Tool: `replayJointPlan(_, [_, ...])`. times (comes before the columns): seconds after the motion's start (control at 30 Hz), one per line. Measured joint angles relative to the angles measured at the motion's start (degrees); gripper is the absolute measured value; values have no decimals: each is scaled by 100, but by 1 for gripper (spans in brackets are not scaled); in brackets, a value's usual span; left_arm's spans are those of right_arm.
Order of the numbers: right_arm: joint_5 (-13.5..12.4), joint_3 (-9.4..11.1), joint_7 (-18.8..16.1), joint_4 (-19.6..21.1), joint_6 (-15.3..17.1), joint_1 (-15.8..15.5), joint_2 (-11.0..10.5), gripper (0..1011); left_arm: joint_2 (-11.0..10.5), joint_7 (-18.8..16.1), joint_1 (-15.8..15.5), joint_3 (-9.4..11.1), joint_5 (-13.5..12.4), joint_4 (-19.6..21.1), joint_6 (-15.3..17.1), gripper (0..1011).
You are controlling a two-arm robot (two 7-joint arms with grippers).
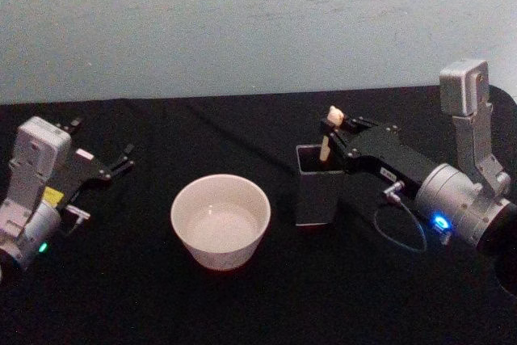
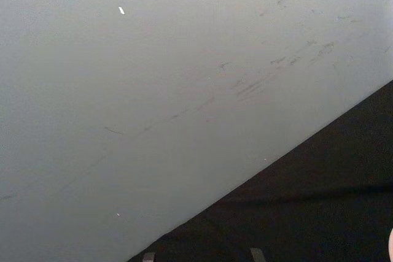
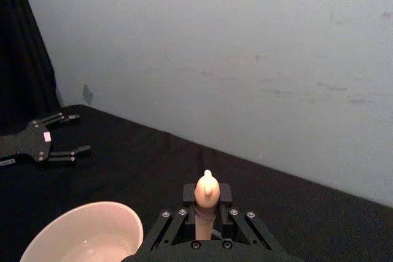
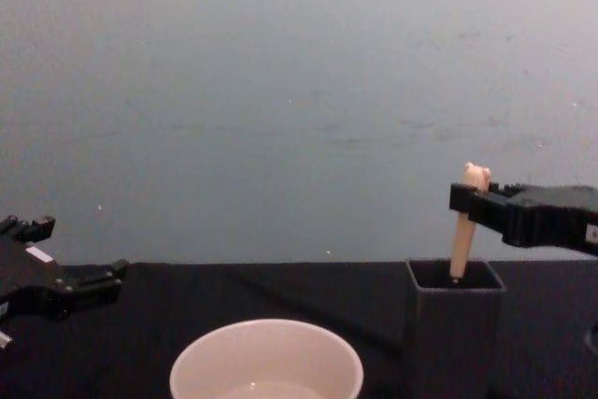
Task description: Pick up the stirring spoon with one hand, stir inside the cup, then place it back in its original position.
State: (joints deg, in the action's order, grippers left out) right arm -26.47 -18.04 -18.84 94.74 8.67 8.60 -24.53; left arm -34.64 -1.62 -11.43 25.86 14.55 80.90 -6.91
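A pale, lightly scuffed wall (image 4: 299, 91) rises behind the black-draped surface (image 1: 121, 296), and nothing stands between the cream-white cup (image 1: 220, 220) and the dark grey square holder (image 1: 317, 186) just to its right. The stirring spoon (image 1: 328, 136) stands nearly upright in the holder, its beige handle and small bear head rising above the square mouth while the lower end is hidden inside. The right end effector (image 1: 334, 130) reaches in from the right with its fingers pressed against the handle just under the bear head, gripping it. The left end effector (image 1: 103, 149) rests at the left, well apart from the cup, its fingers spread and holding nothing.
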Motion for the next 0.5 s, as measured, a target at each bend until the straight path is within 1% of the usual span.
replayJointPlan(0.23, [4,-26,28,-62,4,-73,16,211,0,0,0,0,0,0,0,1002])
replayJointPlan(0.5, [79,-47,60,-110,-19,-124,40,211,0,0,0,0,0,0,0,1001])
